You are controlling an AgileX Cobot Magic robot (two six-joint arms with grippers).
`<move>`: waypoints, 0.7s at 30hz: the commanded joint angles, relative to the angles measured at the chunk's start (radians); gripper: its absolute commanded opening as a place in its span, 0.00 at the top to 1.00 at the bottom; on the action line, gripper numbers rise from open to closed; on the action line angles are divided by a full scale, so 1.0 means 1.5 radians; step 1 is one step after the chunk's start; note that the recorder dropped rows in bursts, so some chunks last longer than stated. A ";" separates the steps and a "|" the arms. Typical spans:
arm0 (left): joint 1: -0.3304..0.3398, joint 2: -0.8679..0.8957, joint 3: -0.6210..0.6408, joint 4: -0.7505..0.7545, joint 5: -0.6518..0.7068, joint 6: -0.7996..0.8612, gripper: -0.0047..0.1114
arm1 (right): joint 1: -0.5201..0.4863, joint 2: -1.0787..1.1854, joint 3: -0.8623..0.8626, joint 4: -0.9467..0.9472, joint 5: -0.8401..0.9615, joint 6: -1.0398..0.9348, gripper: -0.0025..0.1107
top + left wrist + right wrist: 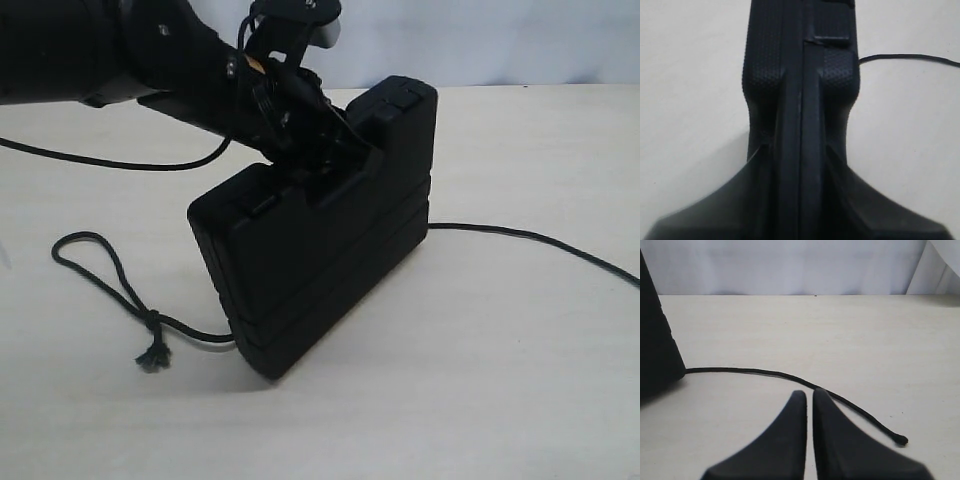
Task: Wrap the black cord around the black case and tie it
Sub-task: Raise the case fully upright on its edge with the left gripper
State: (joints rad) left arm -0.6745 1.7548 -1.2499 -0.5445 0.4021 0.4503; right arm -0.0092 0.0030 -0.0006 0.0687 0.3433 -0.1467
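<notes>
One black case (320,270) stands on edge on the table (500,380), its top clamped by the left gripper (330,150). One black cord (150,320) comes out at both sides of its base. The cord's plain tip lies near the closed, empty right gripper (809,395).

The black left arm (120,60) is stretched in from the left of the exterior view, with its wrist angled downward. The black left gripper (335,150) is closed on the upper edge of a flat matte black plastic case (300,270), one finger (730,200) pressed to each side. The black right gripper (808,402) is held low, its two tapered fingers brought together.
</notes>
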 commanded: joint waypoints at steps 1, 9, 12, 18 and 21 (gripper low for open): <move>0.000 -0.007 0.000 0.007 -0.030 -0.039 0.96 | -0.002 -0.002 0.000 0.001 -0.004 0.000 0.94; 0.000 -0.008 -0.058 0.208 -0.011 -0.325 0.96 | -0.002 -0.002 0.000 0.001 -0.004 0.000 0.94; 0.000 -0.008 -0.075 0.355 0.024 -0.479 0.96 | -0.002 -0.002 0.000 0.001 -0.004 0.000 0.94; -0.021 -0.008 -0.093 0.555 0.071 -0.676 0.96 | -0.002 -0.002 0.000 0.001 -0.004 0.000 0.94; -0.040 -0.008 -0.093 0.645 0.069 -0.772 0.96 | -0.002 -0.002 0.000 0.001 -0.004 0.000 0.94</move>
State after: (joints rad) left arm -0.7045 1.7618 -1.3653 0.3022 0.5689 -0.5558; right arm -0.0092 0.0030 -0.0006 0.0687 0.3433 -0.1467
